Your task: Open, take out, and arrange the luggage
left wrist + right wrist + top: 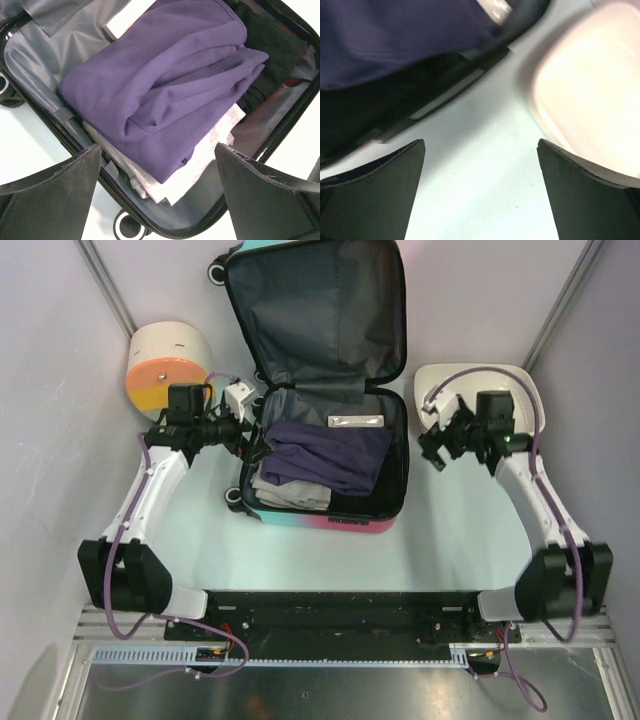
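Hovering my left gripper [157, 146], fingers spread and empty, above the open luggage [320, 310] lying just below it, I am risking pinching only the top fold of the purple garment [165, 75] and dragging the pale clothes [215, 136] beneath askew.

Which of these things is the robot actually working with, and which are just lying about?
Part of the job: the open suitcase; the purple garment, pale cloth and flat packet inside it.
Lying about, it seems: the white basin on the right; the cream-and-orange box on the left.
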`<state>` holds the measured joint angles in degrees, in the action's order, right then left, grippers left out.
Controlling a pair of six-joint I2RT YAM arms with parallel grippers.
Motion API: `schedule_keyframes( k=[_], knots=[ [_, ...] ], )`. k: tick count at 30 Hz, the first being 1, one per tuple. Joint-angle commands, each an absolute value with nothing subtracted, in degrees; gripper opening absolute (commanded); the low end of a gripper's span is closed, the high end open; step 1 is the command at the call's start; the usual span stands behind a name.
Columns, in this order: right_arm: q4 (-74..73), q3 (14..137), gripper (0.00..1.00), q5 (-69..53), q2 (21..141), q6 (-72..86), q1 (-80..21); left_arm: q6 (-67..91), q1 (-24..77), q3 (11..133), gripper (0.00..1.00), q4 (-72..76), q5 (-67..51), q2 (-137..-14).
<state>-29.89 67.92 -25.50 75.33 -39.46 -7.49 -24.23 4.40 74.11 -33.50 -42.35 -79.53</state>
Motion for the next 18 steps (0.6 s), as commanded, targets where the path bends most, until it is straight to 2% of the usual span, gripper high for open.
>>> schedule_keyframes(
  k=[1, 5, 14, 18],
  knots=[
    [-28.6, 75.9, 1.00, -25.3, 86.4, -51.8, 1.1, -25.8, 5.0, 78.8, 1.00, -32.5, -46.0, -82.8],
    [-31.4, 82.8, 1.00, -23.2, 95.2, -60.0, 6.0, -25.6, 5.4, 79.5, 1.00, -32.4, -45.7, -84.5],
    [-34.6, 95.9, 1.00, -18.6, 114.0, -75.6, 8.7, -25.0, 5.5, 78.6, 1.00, -32.4, -44.6, -85.6],
    [-41.4, 104.7, 0.94, -17.6, 121.7, -83.9, 8.9, -23.9, 5.8, 79.1, 0.98, -32.4, -44.7, -86.7]
  ],
)
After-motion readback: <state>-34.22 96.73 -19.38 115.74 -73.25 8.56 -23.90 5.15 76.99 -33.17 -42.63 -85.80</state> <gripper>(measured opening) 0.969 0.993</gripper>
